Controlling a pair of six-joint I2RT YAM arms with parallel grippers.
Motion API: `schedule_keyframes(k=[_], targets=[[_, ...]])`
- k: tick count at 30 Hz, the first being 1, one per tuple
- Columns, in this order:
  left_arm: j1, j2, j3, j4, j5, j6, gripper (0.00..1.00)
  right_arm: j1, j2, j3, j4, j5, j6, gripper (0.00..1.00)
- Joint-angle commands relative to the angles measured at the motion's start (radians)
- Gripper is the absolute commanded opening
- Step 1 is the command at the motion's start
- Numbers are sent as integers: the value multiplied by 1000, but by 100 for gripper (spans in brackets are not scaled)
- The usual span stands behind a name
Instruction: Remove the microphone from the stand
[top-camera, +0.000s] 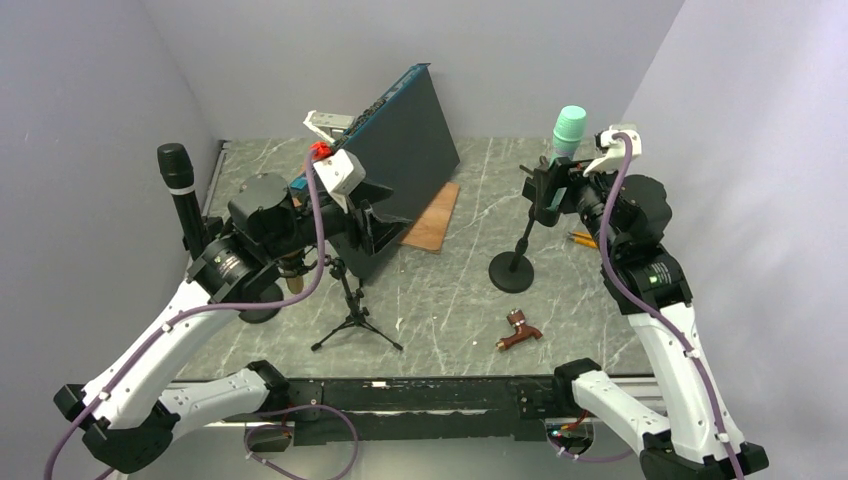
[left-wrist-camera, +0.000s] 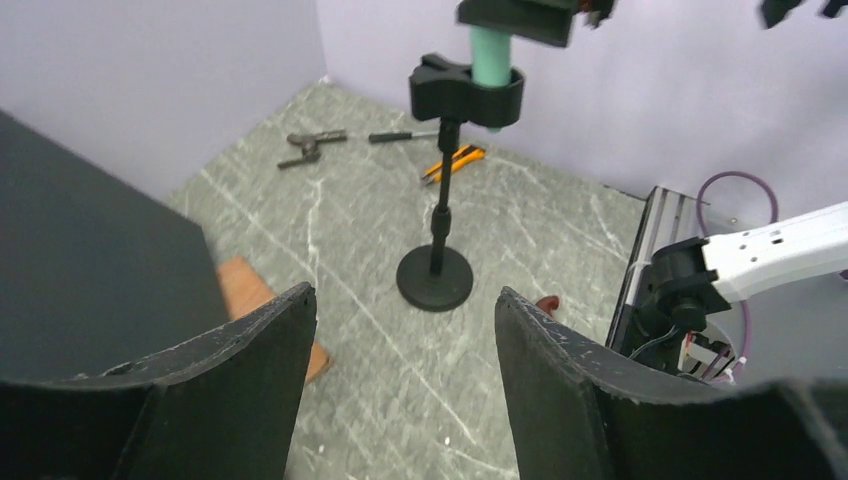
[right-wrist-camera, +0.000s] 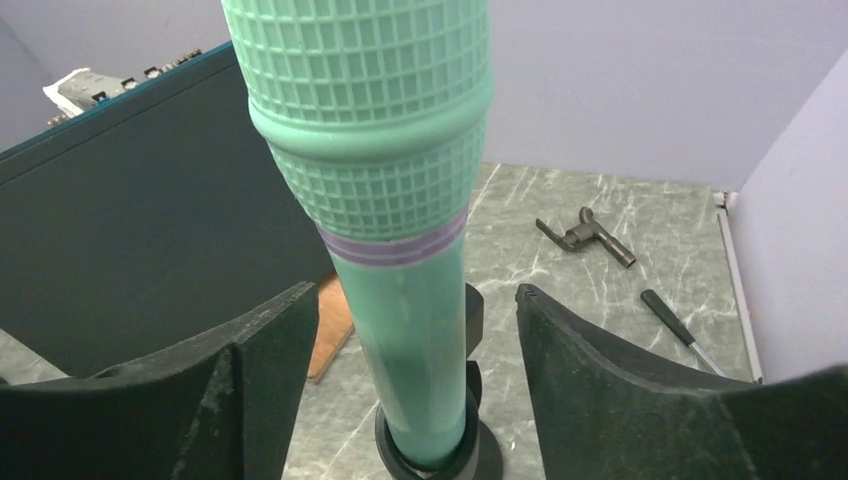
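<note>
A mint-green microphone (top-camera: 570, 128) (left-wrist-camera: 490, 55) (right-wrist-camera: 400, 250) stands upright in the clip of a black stand with a round base (top-camera: 511, 272) (left-wrist-camera: 435, 280). In the right wrist view its lower end sits in the black clip ring (right-wrist-camera: 470, 325). My right gripper (top-camera: 545, 192) (right-wrist-camera: 417, 300) straddles the microphone's body just above the clip, open, with a gap showing on each side between pad and body. My left gripper (top-camera: 375, 225) (left-wrist-camera: 405, 300) hovers at the middle left, open and holding nothing, facing the stand from a distance.
A dark board (top-camera: 410, 150) leans at the back centre with a wooden piece (top-camera: 435, 215) at its foot. A small tripod (top-camera: 355, 320) stands under the left arm. A black microphone (top-camera: 178, 185) rises at the far left. A brown tool (top-camera: 520, 332), orange-handled pliers (top-camera: 582, 238) and a screwdriver (right-wrist-camera: 672, 325) lie on the table.
</note>
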Motion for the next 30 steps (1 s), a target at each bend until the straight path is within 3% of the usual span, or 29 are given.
schedule_keyframes(k=[1, 9, 14, 18, 21, 25, 30], targets=[[-16, 1, -19, 147, 104, -6, 69, 4, 11, 13, 88, -30, -23, 71], [-37, 145, 11, 297, 115, -163, 68, 5, -20, -48, 127, 25, -60, 55], [-77, 286, 71, 435, 168, -173, 63, 4, -29, -91, 141, 20, -136, 34], [-96, 390, 163, 423, 137, -109, 67, 4, -39, -130, 166, 17, -169, 19], [-96, 472, 243, 378, 131, -61, 67, 4, -47, -154, 181, 14, -179, 1], [-95, 554, 297, 385, 145, 1, 69, 3, -63, -175, 195, -33, -191, 0], [-67, 690, 407, 410, 304, 19, 72, -16, -61, -177, 167, -191, -189, 0]])
